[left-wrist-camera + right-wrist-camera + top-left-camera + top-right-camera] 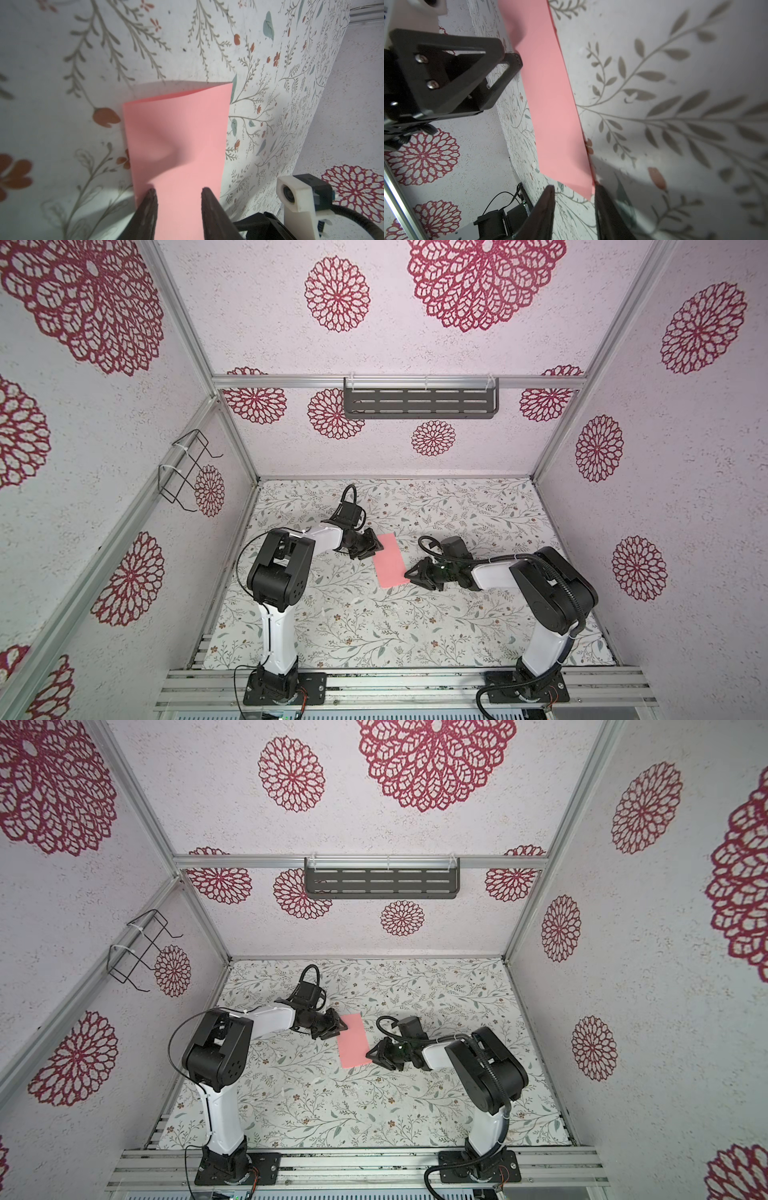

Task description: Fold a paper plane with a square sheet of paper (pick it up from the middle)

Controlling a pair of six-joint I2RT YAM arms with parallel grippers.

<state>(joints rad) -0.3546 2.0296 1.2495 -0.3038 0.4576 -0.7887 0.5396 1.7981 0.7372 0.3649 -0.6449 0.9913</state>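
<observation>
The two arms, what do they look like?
Left arm and right arm: white links, bulky black joints, black base plates. Left gripper and right gripper: black triangular open-frame fingers. Ribbed black hose along the right; thin wire on the left.

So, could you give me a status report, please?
Left gripper open, right gripper open, at opposite corners. Thin salmon-pink paper sheet folded rectangular, lying flat. Nothing obstructing.
</observation>
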